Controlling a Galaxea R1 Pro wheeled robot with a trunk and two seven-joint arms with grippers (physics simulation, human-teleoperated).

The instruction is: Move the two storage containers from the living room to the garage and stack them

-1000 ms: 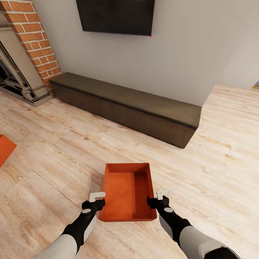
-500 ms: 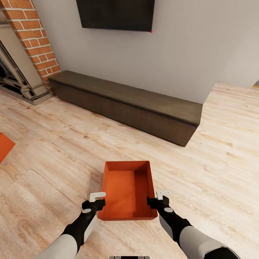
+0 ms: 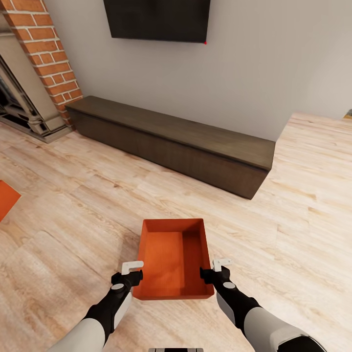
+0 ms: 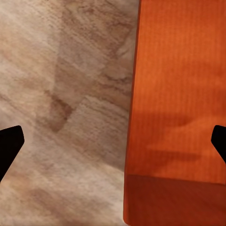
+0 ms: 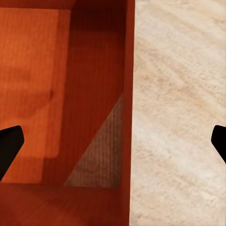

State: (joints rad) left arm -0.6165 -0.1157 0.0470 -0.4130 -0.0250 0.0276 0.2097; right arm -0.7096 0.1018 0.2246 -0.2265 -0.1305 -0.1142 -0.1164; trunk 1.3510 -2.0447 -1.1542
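Fingers on both grippers, left gripper [image 3: 132,267] and right gripper [image 3: 221,264], are sitting spread astride the storage container [image 3: 172,258] walls, probably not clamping yet; nothing's shifting lately, so lifting hasn't started.

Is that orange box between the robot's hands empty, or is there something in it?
Empty. The storage container sits open-topped and upright, and its ribbed bottom shows bare in the head and right wrist views.

The left gripper's [image 4: 113,143] jaws stand wide apart, straddling the storage container's [image 4: 181,94] wall above wood-plank floor [image 4: 66,94].
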